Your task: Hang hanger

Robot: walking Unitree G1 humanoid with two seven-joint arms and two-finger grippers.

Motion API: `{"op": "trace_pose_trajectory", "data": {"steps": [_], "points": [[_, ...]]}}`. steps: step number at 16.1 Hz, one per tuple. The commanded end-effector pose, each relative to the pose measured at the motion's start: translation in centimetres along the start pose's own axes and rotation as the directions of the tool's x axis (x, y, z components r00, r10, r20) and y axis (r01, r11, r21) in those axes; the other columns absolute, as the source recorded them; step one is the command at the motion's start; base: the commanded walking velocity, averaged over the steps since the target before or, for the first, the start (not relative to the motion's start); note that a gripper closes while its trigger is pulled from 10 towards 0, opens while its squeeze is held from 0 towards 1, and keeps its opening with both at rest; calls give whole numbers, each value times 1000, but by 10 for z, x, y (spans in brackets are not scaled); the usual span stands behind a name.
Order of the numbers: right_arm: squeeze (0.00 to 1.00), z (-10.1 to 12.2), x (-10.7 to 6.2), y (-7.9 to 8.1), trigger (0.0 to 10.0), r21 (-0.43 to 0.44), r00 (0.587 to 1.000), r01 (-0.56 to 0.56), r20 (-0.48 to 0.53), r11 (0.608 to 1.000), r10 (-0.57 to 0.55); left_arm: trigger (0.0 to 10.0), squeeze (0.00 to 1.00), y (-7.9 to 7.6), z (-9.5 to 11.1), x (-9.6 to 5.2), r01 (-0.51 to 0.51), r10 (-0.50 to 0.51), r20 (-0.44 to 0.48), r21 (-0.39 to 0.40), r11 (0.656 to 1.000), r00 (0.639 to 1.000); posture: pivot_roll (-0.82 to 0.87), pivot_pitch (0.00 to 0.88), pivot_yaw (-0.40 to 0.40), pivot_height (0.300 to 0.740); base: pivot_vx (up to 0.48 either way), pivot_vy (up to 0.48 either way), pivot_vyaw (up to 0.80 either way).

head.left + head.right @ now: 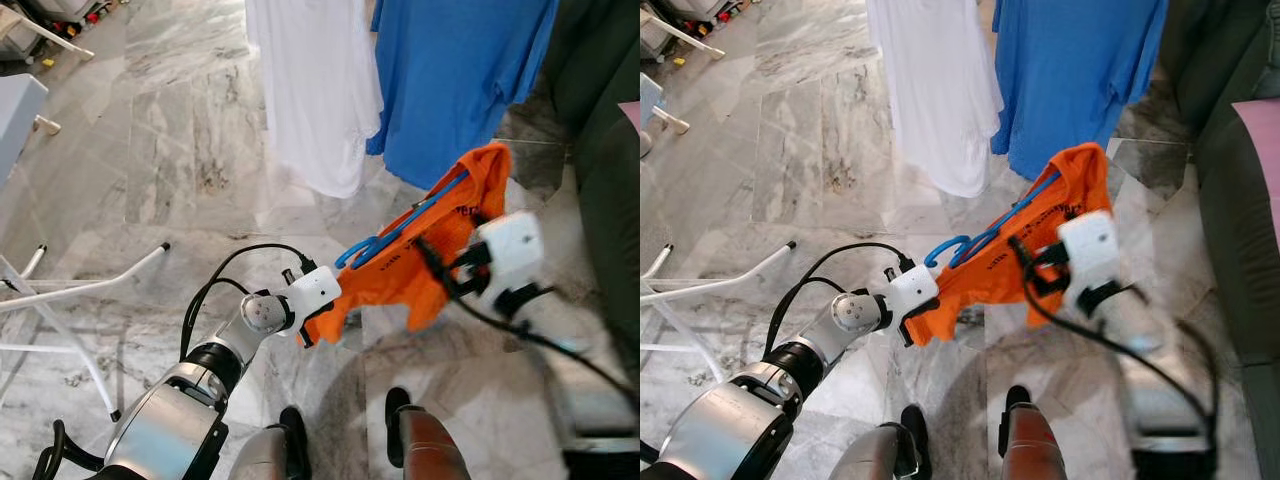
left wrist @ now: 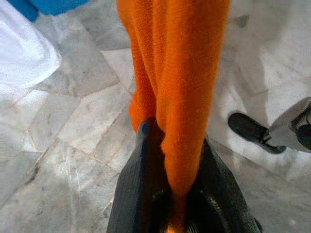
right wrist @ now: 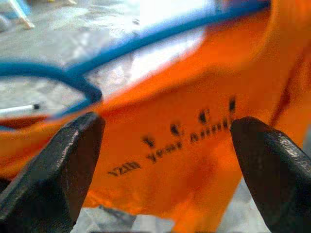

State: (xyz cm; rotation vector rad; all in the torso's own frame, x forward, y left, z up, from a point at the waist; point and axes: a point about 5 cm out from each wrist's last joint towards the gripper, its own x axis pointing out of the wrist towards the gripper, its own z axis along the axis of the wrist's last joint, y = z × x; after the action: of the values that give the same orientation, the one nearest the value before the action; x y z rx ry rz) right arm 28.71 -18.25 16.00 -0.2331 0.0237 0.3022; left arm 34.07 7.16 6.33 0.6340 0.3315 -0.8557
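Our left gripper (image 1: pixel 318 318) pinches the orange shirt (image 1: pixel 430 245); right gripper (image 3: pixel 165 160) wide beside it, probably should seize the blue hanger (image 1: pixel 400 228).

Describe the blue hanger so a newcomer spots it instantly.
Start at the white shirt and blue shirt hanging over the marble floor. Just below them, the orange shirt stretches between the left claw and the right arm. The blue hanger is the thin blue loop along its upper edge.

Shirt (image 1: pixel 420 255) on hanger (image 1: pixel 400 228) between tools — two hung shirts (image 1: pixel 400 80) behind.
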Motion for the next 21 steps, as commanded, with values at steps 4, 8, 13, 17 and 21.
{"op": "trace_pose_trajectory", "data": {"steps": [4, 8, 13, 17, 21], "points": [[1000, -14, 0, -3, 10000, 36, 977, 212, -10, 977, -212, 0, 0, 7, 3, -3, -64, 65, 59, -25, 998, 996, -219, 319, 170, 740, 0, 0, 0], [1000, 1, 7, -4, 10000, 26, 965, 251, 74, 968, -252, 0, 0, 24, 29, -4, -172, 181, 201, -60, 983, 963, -215, 322, 165, 740, 0, 0, 0], [1000, 27, 8, -1, 10000, 41, 949, 237, 204, 971, -240, 2000, 0, 19, 46, -3, -138, 94, 274, 146, 980, 957, -226, 314, 158, 740, 0, 0, 0], [1000, 25, 2, -8, 10000, 76, 923, 335, 173, 939, -343, 1686, 0, 37, 54, -12, -191, 105, 283, 297, 935, 953, -234, 311, 159, 740, 0, 0, 0], [220, 36, 6, 10, 10000, 115, 949, 213, 212, 970, -233, 1765, 0, 45, 48, -13, -222, 159, 242, 260, 940, 957, -237, 311, 161, 740, 0, 0, 0]]}}
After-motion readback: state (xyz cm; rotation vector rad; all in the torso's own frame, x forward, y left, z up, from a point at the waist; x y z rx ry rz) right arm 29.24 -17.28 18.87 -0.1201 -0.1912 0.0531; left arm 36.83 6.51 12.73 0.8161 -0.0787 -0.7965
